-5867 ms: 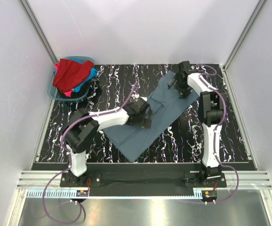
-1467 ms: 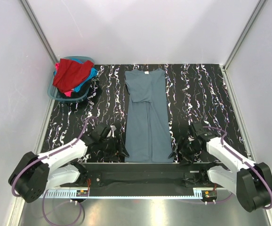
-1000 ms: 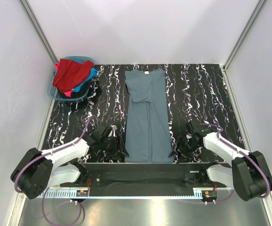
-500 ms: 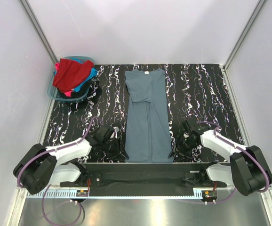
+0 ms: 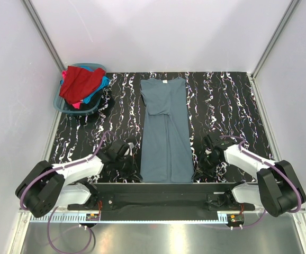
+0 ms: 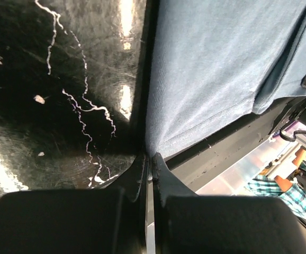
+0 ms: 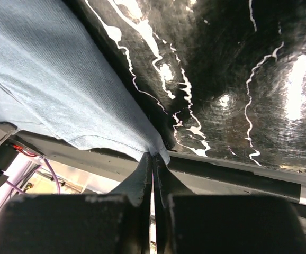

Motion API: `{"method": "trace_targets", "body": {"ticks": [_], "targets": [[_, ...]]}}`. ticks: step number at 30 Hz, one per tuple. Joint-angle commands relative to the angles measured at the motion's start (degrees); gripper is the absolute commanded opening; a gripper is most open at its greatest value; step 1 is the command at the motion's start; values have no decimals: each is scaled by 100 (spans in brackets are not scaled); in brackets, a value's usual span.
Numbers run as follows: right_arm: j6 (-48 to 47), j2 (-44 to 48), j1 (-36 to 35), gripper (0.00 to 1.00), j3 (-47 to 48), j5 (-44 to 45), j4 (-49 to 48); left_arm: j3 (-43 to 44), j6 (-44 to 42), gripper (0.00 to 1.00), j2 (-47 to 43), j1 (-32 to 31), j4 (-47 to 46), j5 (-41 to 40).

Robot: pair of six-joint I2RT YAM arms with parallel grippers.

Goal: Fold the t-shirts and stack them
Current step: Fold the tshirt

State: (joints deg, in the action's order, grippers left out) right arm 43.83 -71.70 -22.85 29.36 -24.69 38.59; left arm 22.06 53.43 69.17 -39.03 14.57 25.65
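Note:
A slate grey-blue t-shirt (image 5: 166,132) lies in a long narrow strip down the middle of the black marbled table (image 5: 232,106), collar at the far end. My left gripper (image 5: 138,170) is shut on its near left hem corner (image 6: 152,149). My right gripper (image 5: 196,168) is shut on the near right hem corner (image 7: 155,151). In both wrist views the cloth (image 6: 216,63) (image 7: 52,90) runs away from the closed fingertips. Red, bright blue and pink t-shirts (image 5: 80,83) are heaped in a basket at the far left.
The teal-blue plastic basket (image 5: 61,103) stands in the table's far left corner. The table's near edge rail (image 5: 163,188) runs just on the near side of both grippers. White walls close in the left, right and far sides.
Both grippers have slid toward the near edge onto the near hem corners and closed on them. The grey-blue shirt itself lies as it did a second ago.

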Motion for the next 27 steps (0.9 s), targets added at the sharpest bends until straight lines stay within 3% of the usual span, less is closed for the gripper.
{"method": "trace_targets", "body": {"ticks": [1,9,15,27], "targets": [[29,7,-53,0,245,-132,-27,342,-105,0,-43,-17,107,19],[-129,-388,-53,0,1306,-326,79,1491,-508,0,-9,79,880,-95],[-506,-959,-9,0,2406,-221,298,2486,-1044,0,272,597,1364,-192],[-1395,-2392,817,0,4436,113,413,4068,-1739,0,1791,1353,1321,-157]]}}
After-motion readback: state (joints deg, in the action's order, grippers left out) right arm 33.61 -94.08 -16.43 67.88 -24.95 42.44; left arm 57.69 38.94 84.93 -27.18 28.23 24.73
